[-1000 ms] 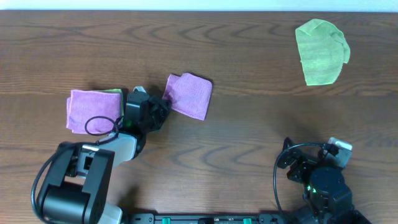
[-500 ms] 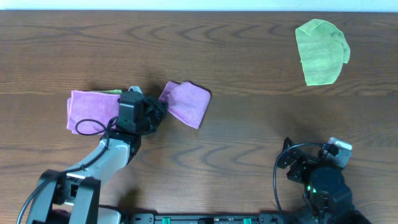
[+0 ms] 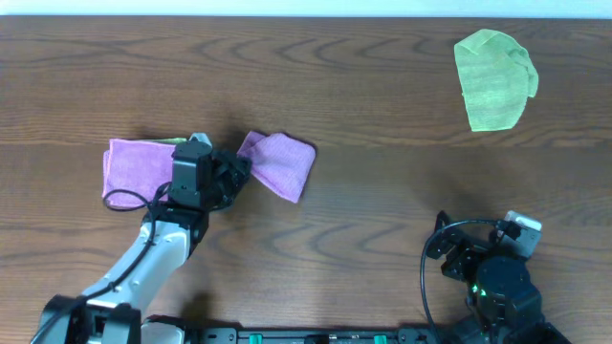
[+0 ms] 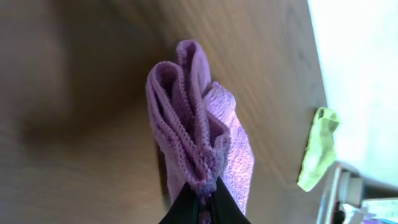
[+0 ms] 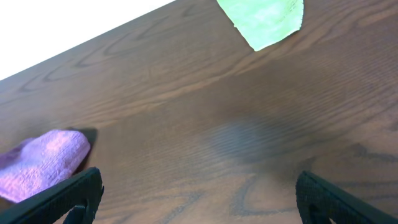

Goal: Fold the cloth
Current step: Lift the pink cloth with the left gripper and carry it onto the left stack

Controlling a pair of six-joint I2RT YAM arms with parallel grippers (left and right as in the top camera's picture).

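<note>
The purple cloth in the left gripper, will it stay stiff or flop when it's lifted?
Probably floppy: the purple cloth bunches into soft folds where the left gripper pinches it. Likely light, since one small pinch seems to carry its raised end. Its fuzzy knit looks grippy, so slipping out seems unlikely.

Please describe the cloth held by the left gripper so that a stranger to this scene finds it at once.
On the wooden table, look at the left half, just right of the left gripper. The purple cloth pinched there is bunched into folds, unlike the second purple cloth lying flat to its left and the green cloth at the far right.
</note>
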